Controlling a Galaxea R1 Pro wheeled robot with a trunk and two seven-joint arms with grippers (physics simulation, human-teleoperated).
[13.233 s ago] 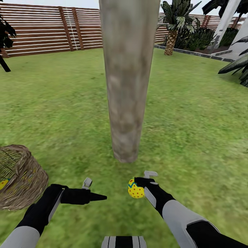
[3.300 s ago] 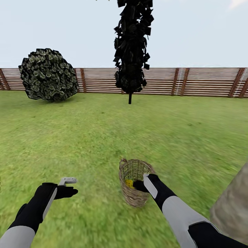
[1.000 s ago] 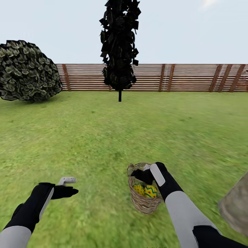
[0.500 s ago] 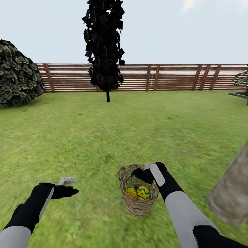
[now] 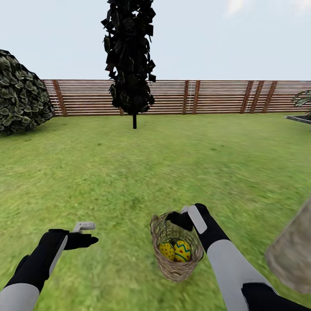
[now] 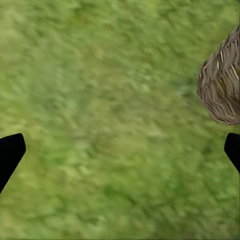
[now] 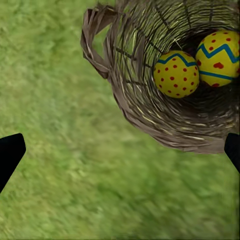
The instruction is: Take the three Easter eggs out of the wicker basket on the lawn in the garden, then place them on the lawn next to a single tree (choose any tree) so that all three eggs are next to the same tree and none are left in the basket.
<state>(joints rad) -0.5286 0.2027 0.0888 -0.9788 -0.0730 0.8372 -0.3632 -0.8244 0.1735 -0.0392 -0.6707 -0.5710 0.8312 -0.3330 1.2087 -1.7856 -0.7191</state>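
The basket [image 5: 176, 252] stands upright on the lawn [image 5: 172, 164], just in front of the robot and a little to its right. Two eggs lie side by side in its bottom, touching: one [image 5: 167, 251] with red dots and a thin blue zigzag, the other [image 5: 182, 251] with a bolder blue zigzag and red marks. The right wrist view looks down into the woven bowl [image 7: 150, 100] and shows the same pair, the dotted egg [image 7: 176, 73] and its neighbour [image 7: 220, 57] — with the small loop handle [image 7: 95, 37] sticking out from the rim. The right tool [image 5: 179, 218] hovers at the basket's far rim, above the eggs and not touching them; its dark fingertips [image 7: 10, 155] sit far apart at the edges of the wrist view, so it is spread wide and holds nothing. The left tool [image 5: 88, 235] hangs over bare grass, well apart from the basket, also spread, with one fingertip [image 6: 10, 155] at each side of its view and the basket's wall [image 6: 220, 85] at the edge. A thick grey-brown trunk [image 5: 291, 255] is cut off by the head view's right edge, near the basket. Farther off stand a narrow black conifer [image 5: 129, 56], a round bush [image 5: 19, 93] and a slatted wooden fence [image 5: 207, 97].
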